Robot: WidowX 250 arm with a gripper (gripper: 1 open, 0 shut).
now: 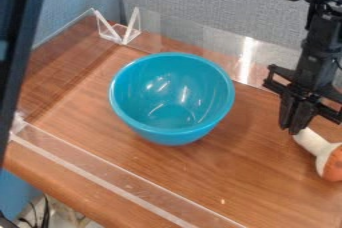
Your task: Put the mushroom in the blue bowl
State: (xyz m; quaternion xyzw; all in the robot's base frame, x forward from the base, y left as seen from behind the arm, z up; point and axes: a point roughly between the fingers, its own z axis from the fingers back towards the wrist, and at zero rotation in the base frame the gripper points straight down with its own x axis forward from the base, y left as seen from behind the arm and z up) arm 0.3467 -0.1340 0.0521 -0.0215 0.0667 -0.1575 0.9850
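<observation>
The blue bowl (171, 97) stands upright and holds nothing, in the middle of the wooden table. The mushroom (321, 148) lies on its side at the right edge of the view, with its cream stem pointing up-left and its orange-brown cap partly cut off by the frame. My black gripper (297, 125) points straight down to the right of the bowl. Its tips hang just above and left of the stem's end, its fingers (287, 120) stand slightly apart, and nothing shows between them.
A clear plastic rim (80, 157) runs along the table's front edge. A small clear stand (118, 27) sits at the back left. A dark post (20, 52) crosses the left foreground, and a grey partition wall closes the back.
</observation>
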